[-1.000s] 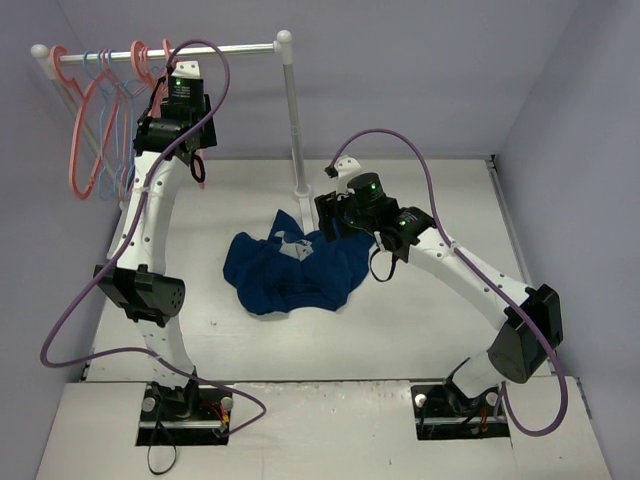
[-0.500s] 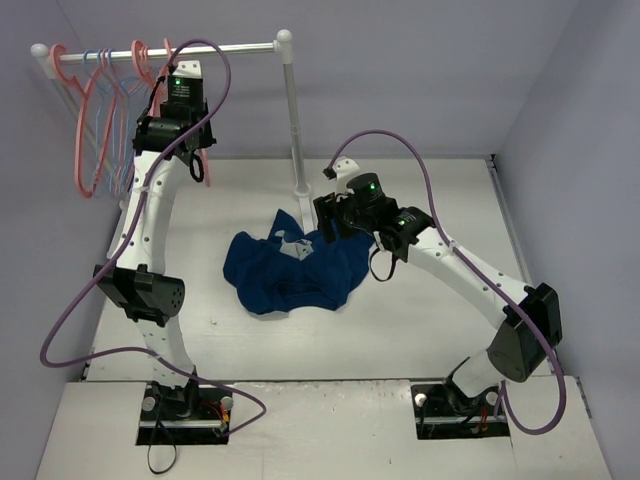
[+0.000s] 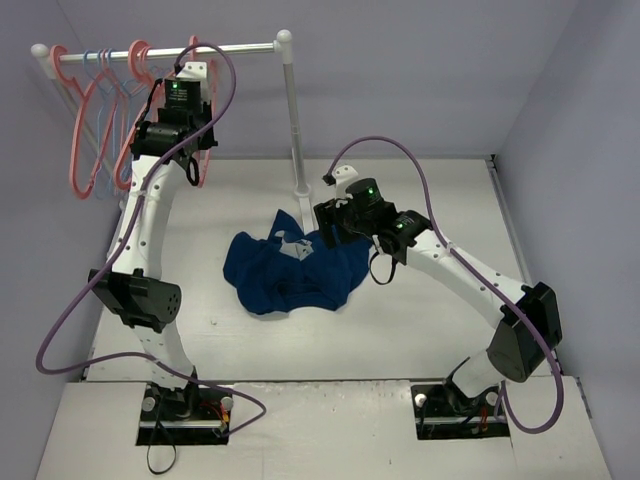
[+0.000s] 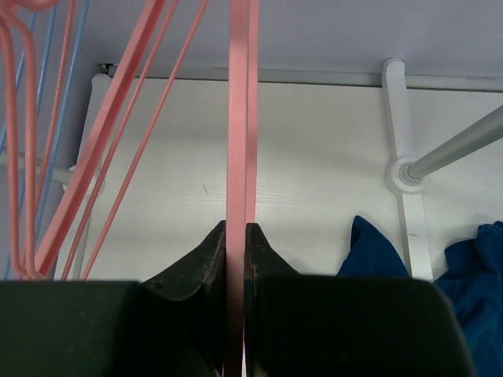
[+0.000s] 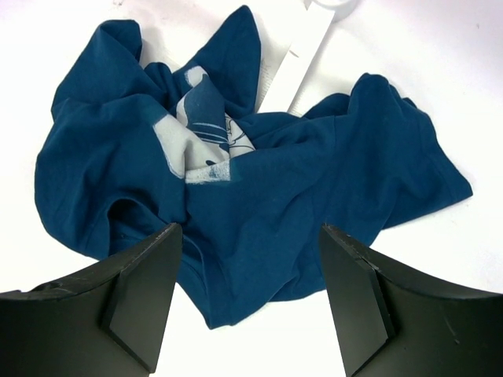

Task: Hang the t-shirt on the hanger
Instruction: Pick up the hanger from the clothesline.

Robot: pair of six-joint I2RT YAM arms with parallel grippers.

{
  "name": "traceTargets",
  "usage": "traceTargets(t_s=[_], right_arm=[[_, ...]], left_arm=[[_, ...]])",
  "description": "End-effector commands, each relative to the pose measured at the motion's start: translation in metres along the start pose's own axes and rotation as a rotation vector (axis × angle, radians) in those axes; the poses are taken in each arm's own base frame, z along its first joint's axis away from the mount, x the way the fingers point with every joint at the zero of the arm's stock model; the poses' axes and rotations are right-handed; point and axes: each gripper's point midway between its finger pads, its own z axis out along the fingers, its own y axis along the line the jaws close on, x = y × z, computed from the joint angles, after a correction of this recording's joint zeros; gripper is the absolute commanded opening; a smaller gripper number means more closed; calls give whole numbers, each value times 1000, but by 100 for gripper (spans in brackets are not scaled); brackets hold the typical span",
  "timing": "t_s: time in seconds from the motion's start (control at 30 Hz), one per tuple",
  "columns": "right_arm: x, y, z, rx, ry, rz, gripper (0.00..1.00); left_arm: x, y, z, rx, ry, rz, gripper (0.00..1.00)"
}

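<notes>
Lifting the salmon-pink plastic hanger (image 4: 242, 118) off the white rail (image 3: 230, 47) probably calls for the left gripper (image 4: 236, 228), clamped on its bar, to rise straight, while the right gripper (image 5: 247, 229) hangs spread above the navy-blue cloth t-shirt (image 5: 314, 181) crumpled on the white table (image 3: 430, 200).

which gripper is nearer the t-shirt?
Right. The right gripper hangs open just over the t-shirt; the left gripper is up at the rail, shut on a hanger.
</notes>
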Motion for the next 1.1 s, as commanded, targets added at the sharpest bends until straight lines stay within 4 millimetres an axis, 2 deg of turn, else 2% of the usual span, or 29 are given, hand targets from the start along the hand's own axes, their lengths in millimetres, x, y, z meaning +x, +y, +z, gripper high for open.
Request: traceTargets(t_s=[0.0,0.33,0.53,0.93,1.07], right_arm=[[-17,1,-9,-11,-69,12,67],[-13,-2,-16,1,-73,11,67],[-10,-2,-16,5,-69,8,67],[-8,-1,-12,-5,-59,7,67],[-8,-1,-14,-2,-61,5,67]], left_arm=[[-55,6,-34,20,-207,-13,0],[-79,-15,-35,135,-320,-16,0],[-84,-31,-49,238,-379,-23,0],[-66,-45,-57,332,-349,-37,0],[-63,-50,-71,380,-362,-19,0]])
